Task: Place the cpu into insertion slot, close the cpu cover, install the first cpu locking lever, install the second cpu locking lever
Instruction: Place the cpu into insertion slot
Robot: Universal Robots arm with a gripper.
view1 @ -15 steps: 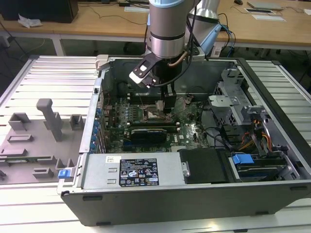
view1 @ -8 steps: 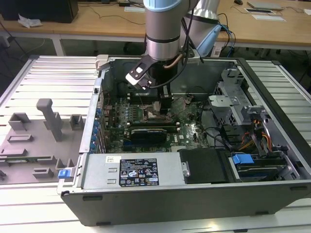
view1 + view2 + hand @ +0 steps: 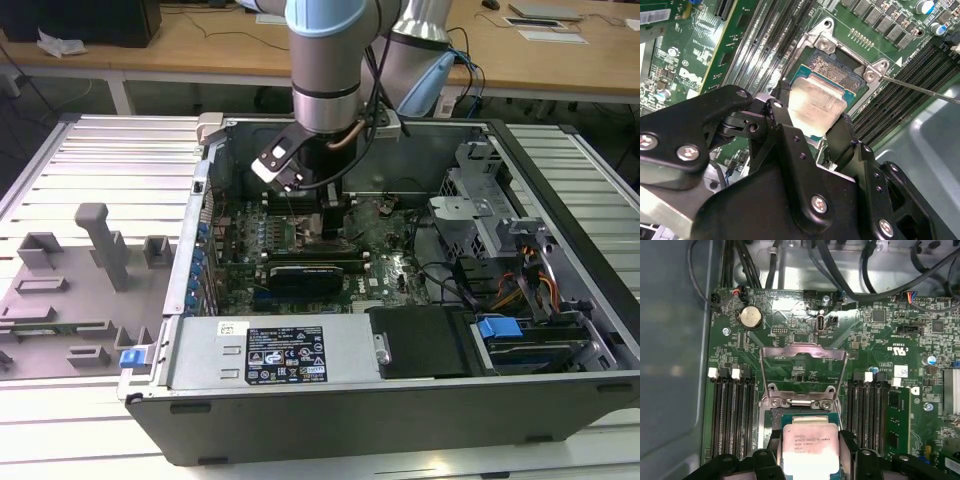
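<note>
My gripper (image 3: 810,122) (image 3: 810,452) is shut on the cpu (image 3: 816,106) (image 3: 809,444), a flat square chip with a pale silver top, one black finger on each of two opposite edges. The chip sits right over the insertion slot (image 3: 836,75), whose far part still shows beyond it; I cannot tell whether it touches. The cpu cover (image 3: 804,354), a thin metal frame with an open centre, stands swung up behind the slot. A thin metal locking lever (image 3: 922,91) sticks out beside the slot. In the exterior view the gripper (image 3: 325,218) reaches down into the open computer case.
Memory slots (image 3: 729,415) (image 3: 866,412) flank the socket. A coin battery (image 3: 750,317) and black cables (image 3: 840,270) lie beyond the cover. The case walls (image 3: 560,200) surround the board. A grey fixture plate (image 3: 70,290) lies at the exterior view's left.
</note>
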